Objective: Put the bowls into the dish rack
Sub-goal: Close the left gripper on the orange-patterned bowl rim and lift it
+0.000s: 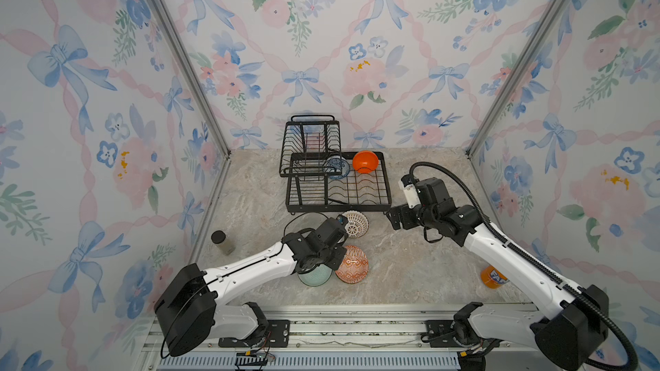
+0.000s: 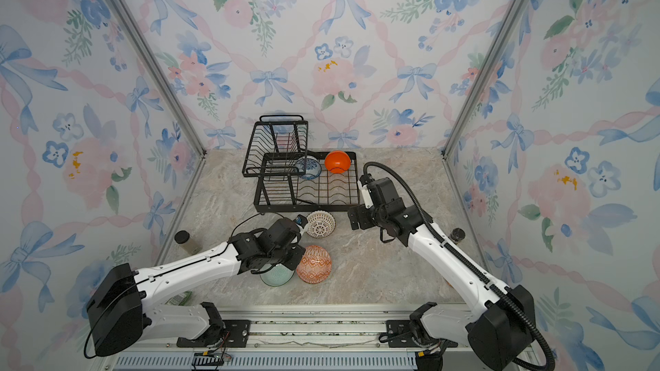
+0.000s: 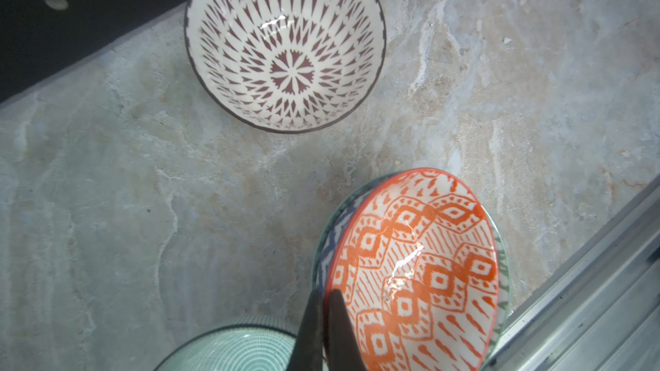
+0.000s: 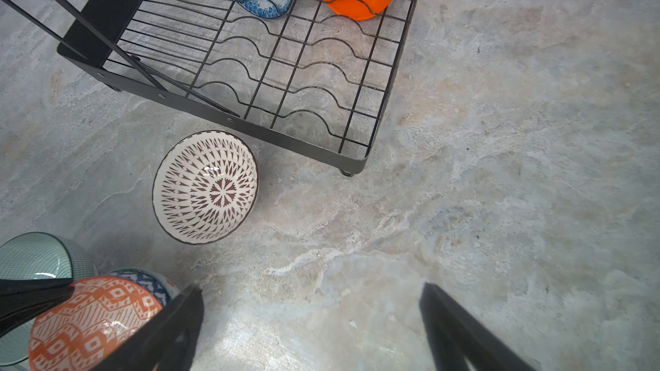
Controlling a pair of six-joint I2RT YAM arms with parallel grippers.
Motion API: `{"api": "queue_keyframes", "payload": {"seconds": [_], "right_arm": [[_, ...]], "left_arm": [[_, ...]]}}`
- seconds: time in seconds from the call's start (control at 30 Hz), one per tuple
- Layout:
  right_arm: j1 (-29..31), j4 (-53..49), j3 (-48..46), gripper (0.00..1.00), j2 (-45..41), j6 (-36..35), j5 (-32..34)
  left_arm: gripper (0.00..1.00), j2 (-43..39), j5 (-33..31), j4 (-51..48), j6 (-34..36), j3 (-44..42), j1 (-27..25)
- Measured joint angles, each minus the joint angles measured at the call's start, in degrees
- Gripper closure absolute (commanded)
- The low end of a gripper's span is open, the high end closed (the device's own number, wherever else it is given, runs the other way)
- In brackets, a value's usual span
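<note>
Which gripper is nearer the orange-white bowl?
Left. The left gripper is shut on the orange-white bowl at its rim; the right gripper hangs open over bare table near the dish rack, clear of the bowl.

Both top views look steeply down from high over the front edge of the desk [image 1: 410, 280] toward the back wall [image 1: 321, 48], the dish rack [image 1: 339, 206] small and central. The left wrist view hangs close above the desk before the dish rack; the right wrist view, farther off, takes in its front corner. Both share the white lattice bowl [image 3: 285, 44] and orange-white bowl [image 3: 421, 269]
</note>
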Motion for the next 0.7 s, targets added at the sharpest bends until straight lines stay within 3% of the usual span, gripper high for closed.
{"api": "queue_keyframes", "payload": {"seconds": [0.07, 0.23, 0.33, 0.53, 0.7], "right_arm": [[-0.07, 0.00, 0.00, 0.03, 0.00, -0.02, 0.00], [-0.28, 0.00, 0.00, 0.03, 0.00, -0.17, 0.00], [-0.28, 0.00, 0.00, 0.03, 0.00, -0.17, -0.02], [-0.28, 0.00, 0.00, 0.03, 0.00, -0.20, -0.02], [-0.28, 0.00, 0.00, 0.03, 0.00, -0.20, -0.02]], "left_arm": [[1.00, 0.00, -0.55, -0.22, 0.00, 0.24, 0.00], [0.75, 0.00, -0.87, -0.39, -0.55, 0.33, 0.00], [0.70, 0.02, -0.94, -0.61, -0.83, 0.39, 0.00], [0.70, 2.19, -0.96, -1.27, -0.90, 0.98, 0.00], [0.79, 4.68, -0.96, -1.49, -1.20, 1.25, 0.00]]}}
